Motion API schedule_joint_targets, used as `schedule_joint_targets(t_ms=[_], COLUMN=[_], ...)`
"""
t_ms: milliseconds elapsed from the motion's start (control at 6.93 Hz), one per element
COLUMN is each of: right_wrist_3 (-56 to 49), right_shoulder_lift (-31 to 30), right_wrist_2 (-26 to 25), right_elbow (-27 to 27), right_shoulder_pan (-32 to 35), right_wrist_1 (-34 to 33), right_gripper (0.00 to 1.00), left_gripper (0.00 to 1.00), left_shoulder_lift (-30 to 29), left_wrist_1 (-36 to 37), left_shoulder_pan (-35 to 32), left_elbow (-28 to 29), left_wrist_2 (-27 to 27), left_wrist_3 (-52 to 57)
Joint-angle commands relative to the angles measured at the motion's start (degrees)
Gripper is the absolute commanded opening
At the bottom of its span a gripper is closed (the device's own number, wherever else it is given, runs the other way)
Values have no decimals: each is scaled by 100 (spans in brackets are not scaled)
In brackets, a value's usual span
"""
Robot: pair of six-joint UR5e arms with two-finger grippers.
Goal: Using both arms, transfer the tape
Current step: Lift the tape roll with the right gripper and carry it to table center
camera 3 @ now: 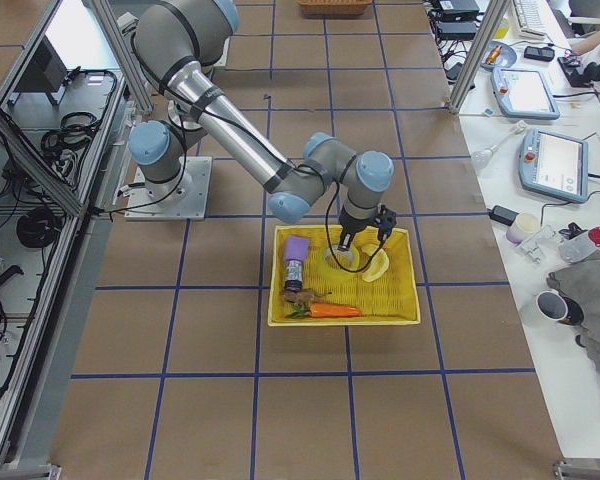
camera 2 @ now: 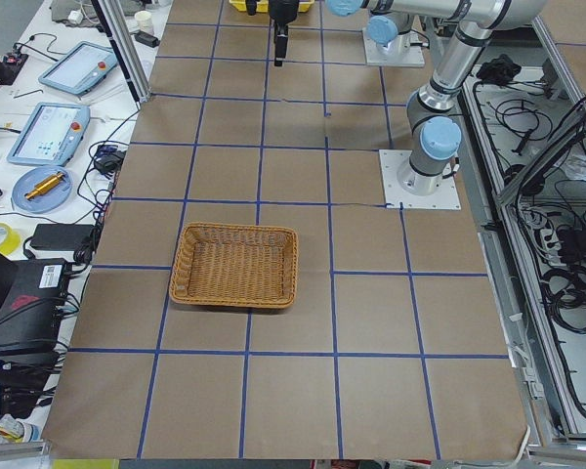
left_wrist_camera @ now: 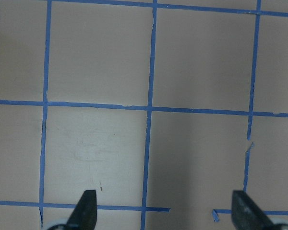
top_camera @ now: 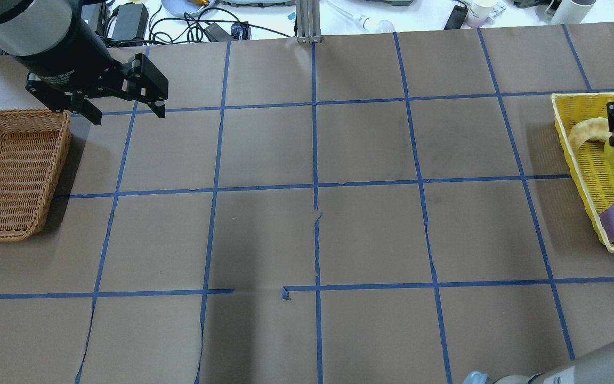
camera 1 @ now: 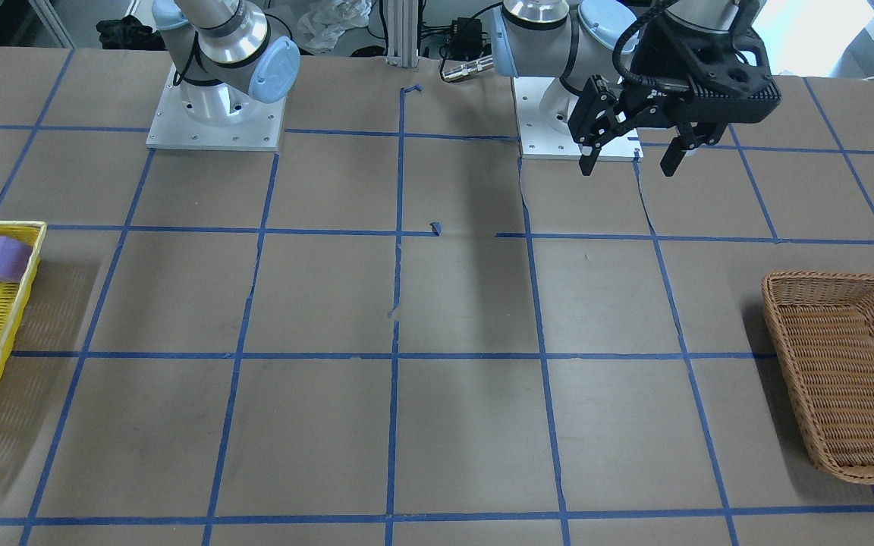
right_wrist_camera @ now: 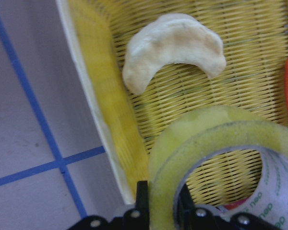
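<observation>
Gripping the tape (right_wrist_camera: pixel 206 124) with my right hand (right_wrist_camera: pixel 162 206): fingers pinch the roll's wall, one outside, one inside the core, at the bottom of the wrist frame. The roll is above the yellow basket (right_wrist_camera: pixel 93 96), far right in the overhead frame, near a pale crescent piece (right_wrist_camera: pixel 173 43). Left hand (top_camera: pixel 128 114) is spread open and holding nothing, upper left of the overhead frame, over the table (top_camera: pixel 264 149) beside the wicker basket (top_camera: pixel 19 113).

Brown paper-covered table (top_camera: pixel 264 234) with blue tape grid (top_camera: pixel 315 149), cluttered white bench (camera 2: pixel 10 93) alongside.
</observation>
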Motion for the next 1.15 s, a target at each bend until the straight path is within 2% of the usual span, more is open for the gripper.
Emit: schedule_joint_targets(t_ms=[0, 144, 289, 577, 866, 1010], right_wrist_3=[1272, 2362, 3626, 5029, 5839, 5914], right_shoulder_lift=[-426, -400, -321, 439, 1293, 1627], right_wrist_2=[-8, 87, 489, 1096, 1117, 1143], right_elbow=[-21, -21, -38, -291, -1071, -1371], right_shoulder_pan=[1364, 2172, 2893, 3802, 4401, 4473], right_wrist_1=[329, 425, 322, -624, -778, -786], right_gripper=[0, 0, 0, 0, 0, 0], left_gripper=[100, 100, 100, 100, 100, 100], left_shoulder_lift=[0, 0, 0, 0, 0, 0], left_wrist_1=[0, 0, 0, 0, -9, 0], left_shoulder_pan=[2, 2, 2, 10, 19, 63], left_elbow=[0, 0, 0, 0, 9, 0], left_wrist_2=[0, 0, 0, 0, 17, -8], left_wrist_3=[0, 0, 0, 0, 0, 0])
